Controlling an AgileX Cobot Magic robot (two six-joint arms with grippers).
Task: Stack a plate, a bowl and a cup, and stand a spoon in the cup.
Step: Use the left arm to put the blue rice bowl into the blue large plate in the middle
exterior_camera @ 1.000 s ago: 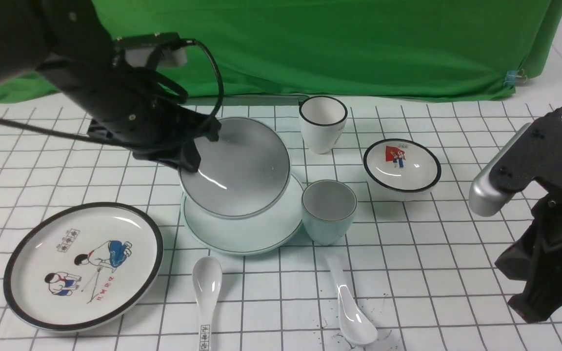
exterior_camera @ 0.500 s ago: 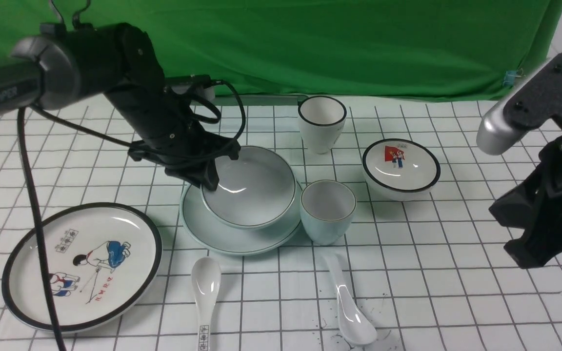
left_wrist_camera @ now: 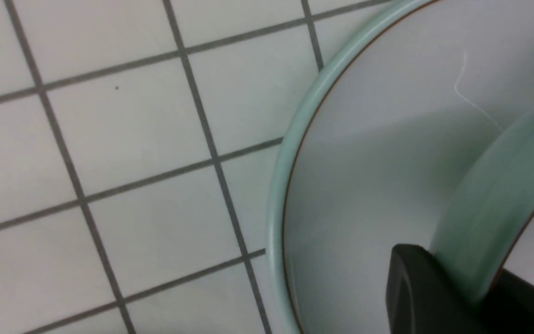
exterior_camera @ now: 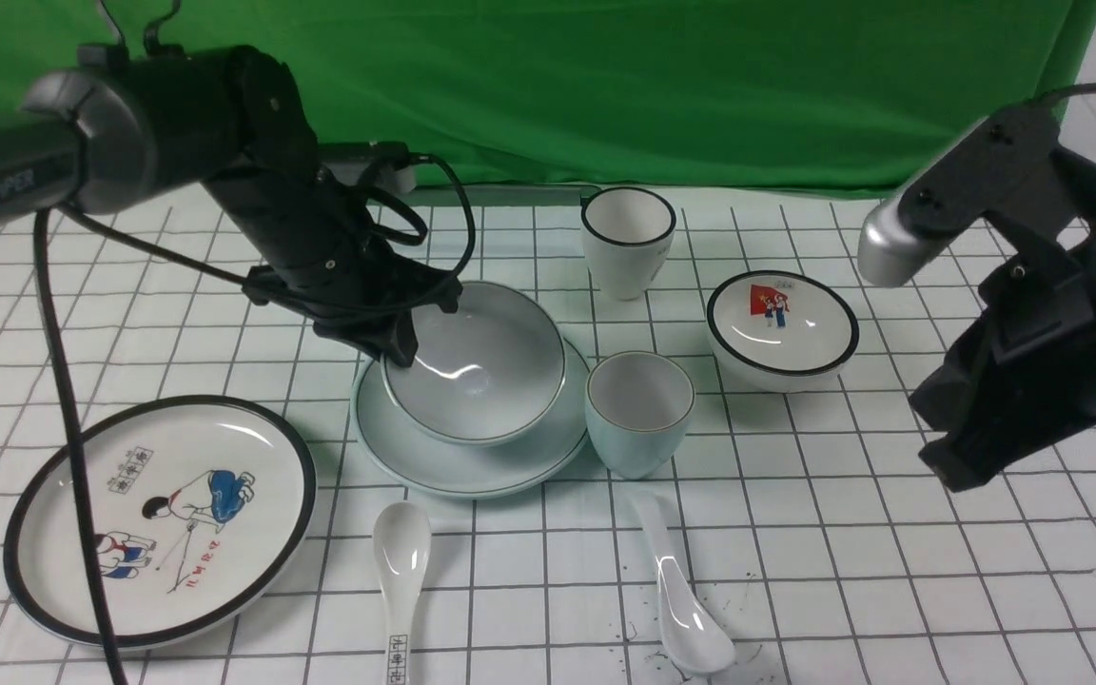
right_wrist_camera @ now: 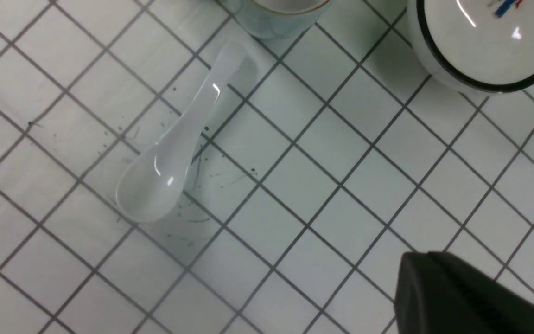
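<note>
bowl down first, the spoon (exterior_camera: pixel 681 599) points away diagonally.as the spoon (exterior_camera: pixel 681 599) slants, its handle (exterior_camera: pixel 657 533) points forward.

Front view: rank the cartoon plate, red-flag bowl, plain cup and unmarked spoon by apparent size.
1. Cartoon plate
2. Red-flag bowl
3. Plain cup and unmarked spoon: too close to rank

Counting two plates (exterior_camera: pixel 477 471) (exterior_camera: pixel 161 518), two bowls (exterior_camera: pixel 477 366) (exterior_camera: pixel 783 328), two cups (exterior_camera: pixel 638 414) (exterior_camera: pixel 626 243), and now two spoons (exterior_camera: pixel 686 618) (exterior_camera: pixel 401 566), making eight pieces of tableware in all!
</note>
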